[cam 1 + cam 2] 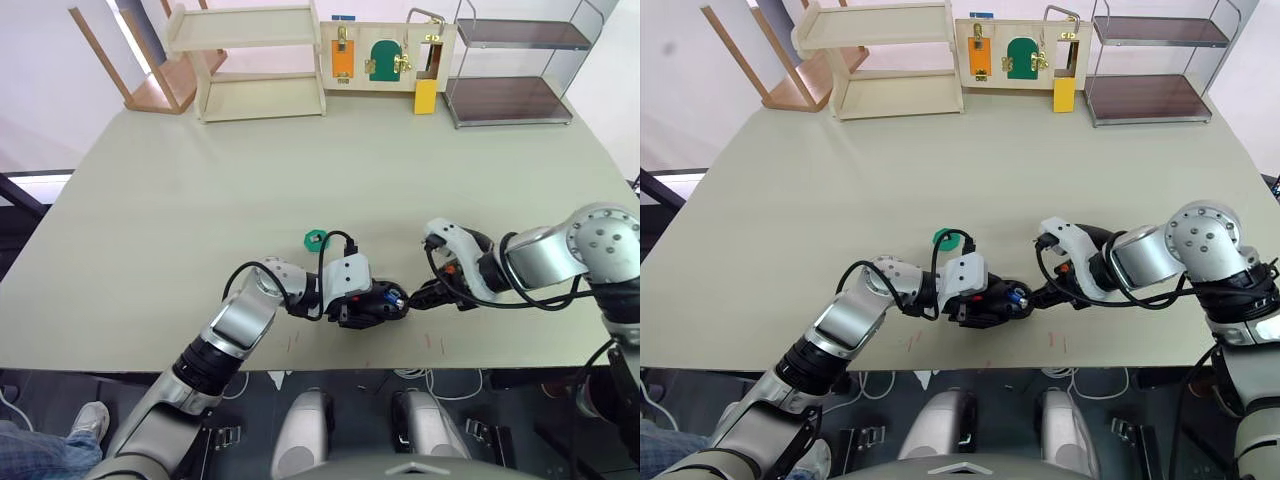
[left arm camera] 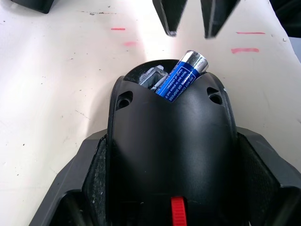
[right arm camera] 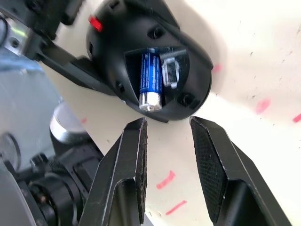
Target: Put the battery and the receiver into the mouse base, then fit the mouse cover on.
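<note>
Sitting half-done: left gripper (image 1: 385, 303) is clamping the mouse base (image 2: 164, 155) near the table's front edge, battery (image 3: 150, 79) tilted in its bay, not fully seated. Right gripper (image 3: 167, 160), spread and empty, is hovering just beside it. Receiver and cover steps are looking undone.

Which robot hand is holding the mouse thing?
The left end effector grips the mouse base, with the battery sticking out of it. The right end effector is open, close by and holding nothing.
</note>
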